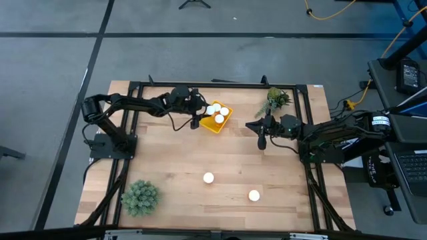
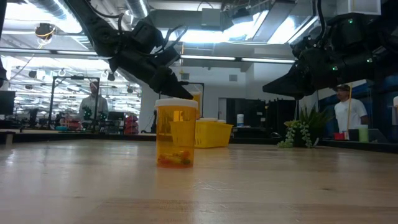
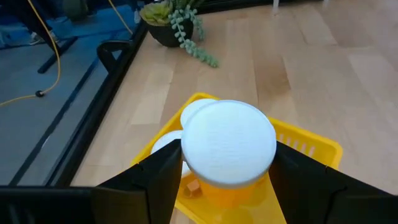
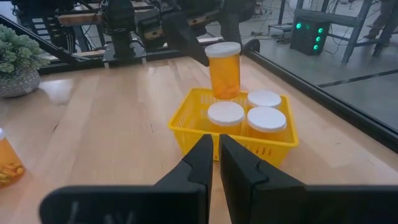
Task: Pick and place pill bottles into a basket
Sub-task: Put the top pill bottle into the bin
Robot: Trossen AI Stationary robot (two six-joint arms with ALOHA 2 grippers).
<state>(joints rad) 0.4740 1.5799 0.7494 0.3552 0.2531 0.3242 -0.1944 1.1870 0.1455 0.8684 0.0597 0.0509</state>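
A: How are the bottles seen?

B: Small clear-orange cylinders with round white caps. Three stand capped in the basket (image 4: pixel 233 121), a low yellow tray with slotted walls set near the table's (image 1: pixel 173 167) far edge. A fourth bottle (image 4: pixel 224 68) is held over the basket's corner on the left arm's side. Two more stand well apart on the near half of the table: one bottle (image 1: pixel 209 178) near the middle, another bottle (image 1: pixel 254 195) further towards the right arm's side.

A: Where does the held bottle sit against the jaws?

B: It is clamped upright between the fingers (image 3: pixel 158 171) of the left gripper (image 3: pixel 227 180), just under the cap, one finger on each side. Its base is seen above the basket rim.

A: And the right gripper (image 4: pixel 214 158)?

B: Its jaws are together and nothing is held; it is pointed at the basket from the right, apart from it.

A: Can any writing be read?

B: No label or lettering can be made out on the bottles or basket.
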